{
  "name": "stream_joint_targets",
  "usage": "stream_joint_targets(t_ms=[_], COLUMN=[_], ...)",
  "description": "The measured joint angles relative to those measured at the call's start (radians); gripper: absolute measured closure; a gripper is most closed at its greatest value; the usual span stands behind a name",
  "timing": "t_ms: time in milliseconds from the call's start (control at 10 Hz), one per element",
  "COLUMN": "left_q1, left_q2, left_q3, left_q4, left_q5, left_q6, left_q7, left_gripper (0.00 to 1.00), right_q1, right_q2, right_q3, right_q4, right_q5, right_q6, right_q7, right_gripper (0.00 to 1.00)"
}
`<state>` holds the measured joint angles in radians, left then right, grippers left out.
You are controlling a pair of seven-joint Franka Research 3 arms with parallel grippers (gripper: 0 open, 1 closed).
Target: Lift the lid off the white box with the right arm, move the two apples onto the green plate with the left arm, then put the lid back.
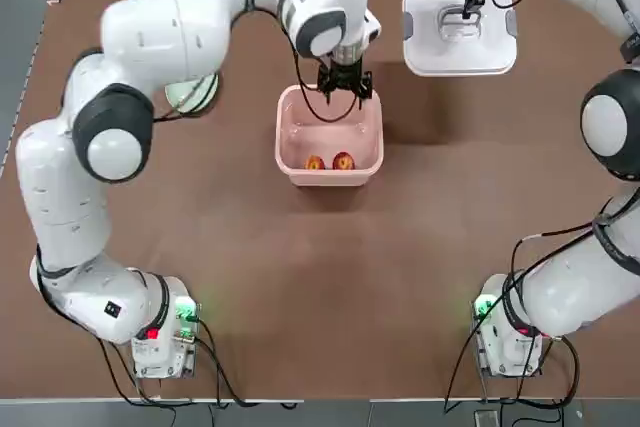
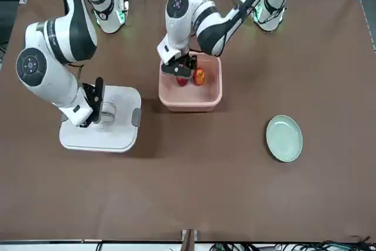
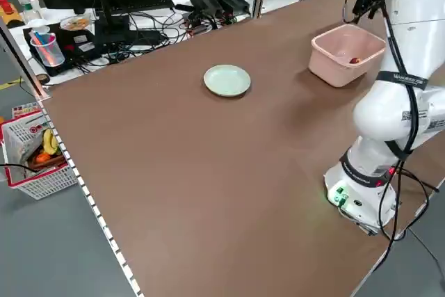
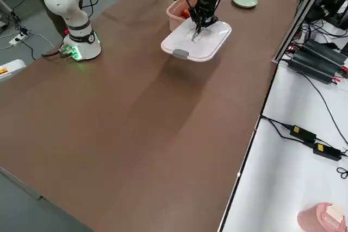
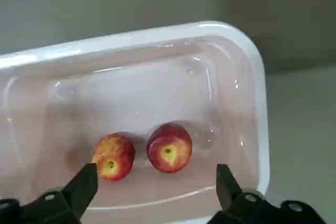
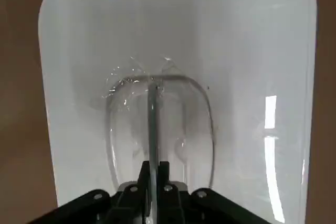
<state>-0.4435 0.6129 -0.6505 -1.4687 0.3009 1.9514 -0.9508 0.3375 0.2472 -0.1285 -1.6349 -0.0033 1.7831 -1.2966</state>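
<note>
Left gripper (image 5: 157, 167): fingers wide apart, nothing between them; positioned over the open box (image 1: 283, 137).
Right gripper (image 6: 153, 165): fingers together, clamped on the upright handle (image 6: 153, 129) of the lid (image 6: 236, 35).
Two apples (image 5: 113, 157) (image 5: 169, 148): inside the pale pink box, side by side with a narrow gap, toward the wall nearest the robot's bases; located below the left gripper's fingertips, not gripped.
Lid: white, rounded corners, grey side clips; off the box, top face up beneath the right gripper, on the robot's right side of the box and apart from it. Contact with the counter (image 2: 235, 204): none.
Green plate (image 2: 284, 139): on the counter, on the robot's left side of the box, apart from it; surface bare. Left arm (image 1: 170, 27) passes above part of the plate in the top view.
</note>
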Motion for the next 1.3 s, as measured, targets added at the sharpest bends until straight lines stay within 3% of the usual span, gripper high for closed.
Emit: stream_joint_targets(t_ms=[500, 700, 1300], left_q1=[-0.024, -0.029, -0.074], left_q2=[0.107, 0.117, 0.120], left_q3=[0.002, 0.002, 0.003], left_q4=[-0.005, -0.051, -0.206], left_q5=[0.033, 0.091, 0.124], left_q6=[0.083, 0.087, 0.202], left_q7=[-0.075, -0.167, -0.299], left_gripper=[0.00, 0.00, 0.00], right_q1=[-0.022, -0.030, -0.030], right_q2=[0.000, 0.000, 0.000], right_q3=[0.000, 0.000, 0.001], right_q4=[-0.001, -0.001, -0.001], right_q5=[0.000, 0.000, 0.000], right_q6=[-0.006, -0.007, -0.008], right_q7=[-0.035, -0.043, -0.049], right_gripper=[0.93, 0.93, 0.93])
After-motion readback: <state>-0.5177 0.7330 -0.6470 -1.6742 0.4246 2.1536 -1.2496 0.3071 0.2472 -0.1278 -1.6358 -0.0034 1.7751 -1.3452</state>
